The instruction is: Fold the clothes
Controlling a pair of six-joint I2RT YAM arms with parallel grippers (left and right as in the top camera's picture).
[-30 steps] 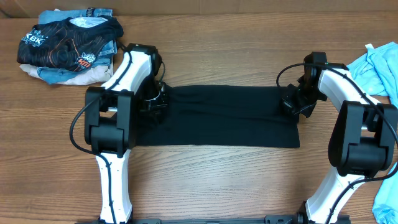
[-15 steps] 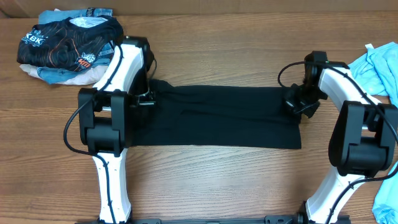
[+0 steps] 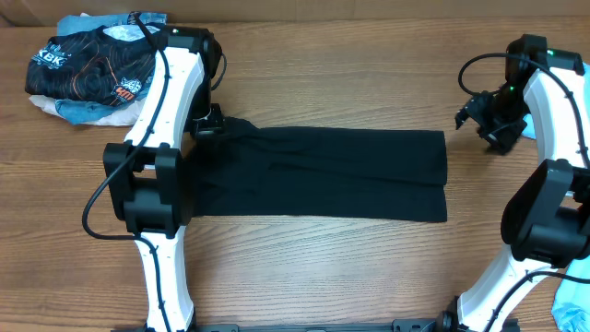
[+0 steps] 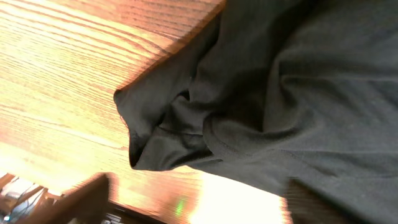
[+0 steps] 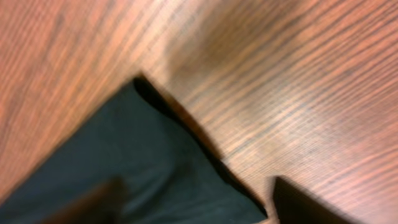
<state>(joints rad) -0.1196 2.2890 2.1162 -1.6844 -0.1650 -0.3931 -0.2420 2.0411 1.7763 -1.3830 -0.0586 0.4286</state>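
The clothes, a plain black T-shirt (image 3: 323, 175), lie folded into a long strip across the middle of the table. My left gripper (image 3: 208, 124) hovers at the strip's far left corner, open and holding nothing. In the left wrist view that corner is bunched fabric (image 4: 161, 134), with my left gripper (image 4: 199, 208) spread wide over bare wood. My right gripper (image 3: 489, 124) is off the shirt's right end, apart from it. The right wrist view shows the shirt's corner (image 5: 143, 168) below my open right gripper (image 5: 199, 202).
A heap of other garments, topped by a black shirt with orange-and-white print (image 3: 101, 60), sits at the far left corner. Light blue cloth (image 3: 562, 101) lies at the right edge, and more of it (image 3: 576, 314) at the near right corner.
Both grippers have opened and let go of the shirt's ends. The left one has moved toward the far left, the right one away to the far right. The strip now lies flat except for its rumpled left end.
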